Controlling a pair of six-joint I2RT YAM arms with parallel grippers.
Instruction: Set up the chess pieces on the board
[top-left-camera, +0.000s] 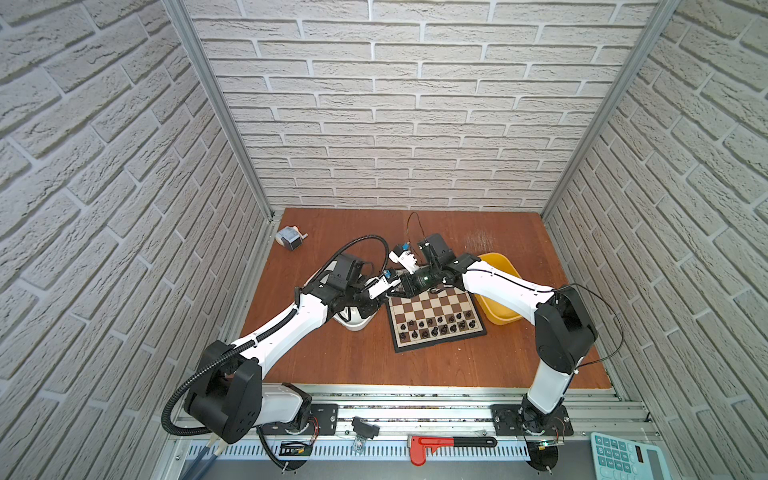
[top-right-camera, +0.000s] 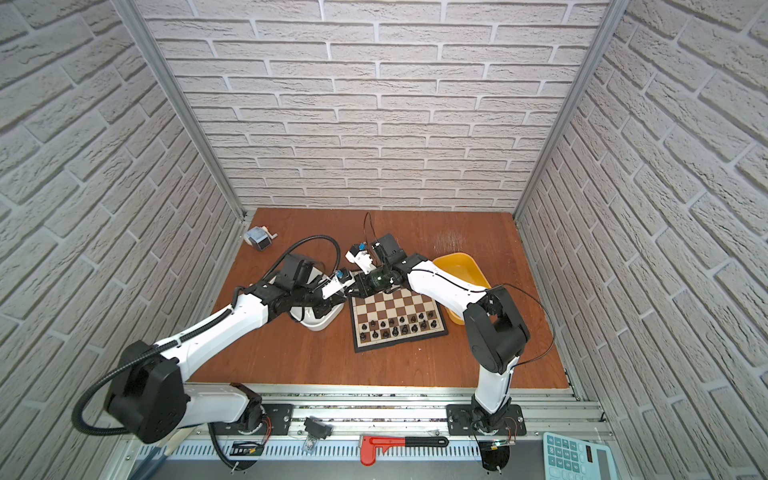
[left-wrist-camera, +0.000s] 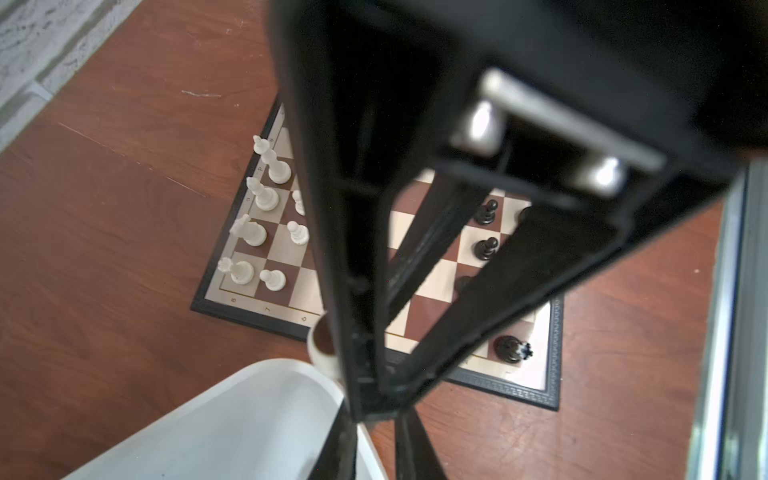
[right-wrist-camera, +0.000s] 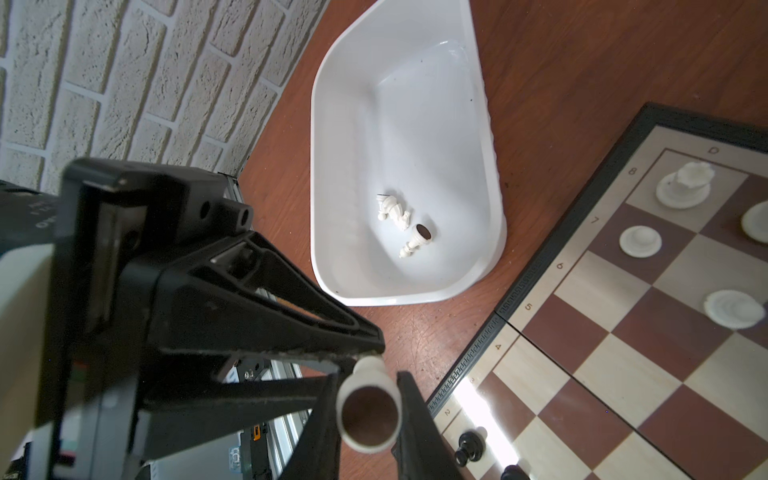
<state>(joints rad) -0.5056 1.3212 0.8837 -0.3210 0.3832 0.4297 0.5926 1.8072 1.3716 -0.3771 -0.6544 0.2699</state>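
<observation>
at the upper left corner of the board (top-left-camera: 432, 305), the right gripper (right-wrist-camera: 367, 382) clamps a white piece (right-wrist-camera: 368, 411); the left gripper (left-wrist-camera: 374, 409) has its jaws slightly apart; its tip by the piece may knock it askew

Wht pc (right-wrist-camera: 368, 411) mid-air by board (right-wrist-camera: 615, 374)

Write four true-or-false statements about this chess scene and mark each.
1. The right gripper holds a white piece between its fingers. True.
2. The white tub is empty. False: two white pieces lie in the white tub.
3. Black pieces stand in the two rows of the board nearest the robot. True.
4. The yellow tub sits left of the board. False: the yellow tub sits on the board's right.
</observation>
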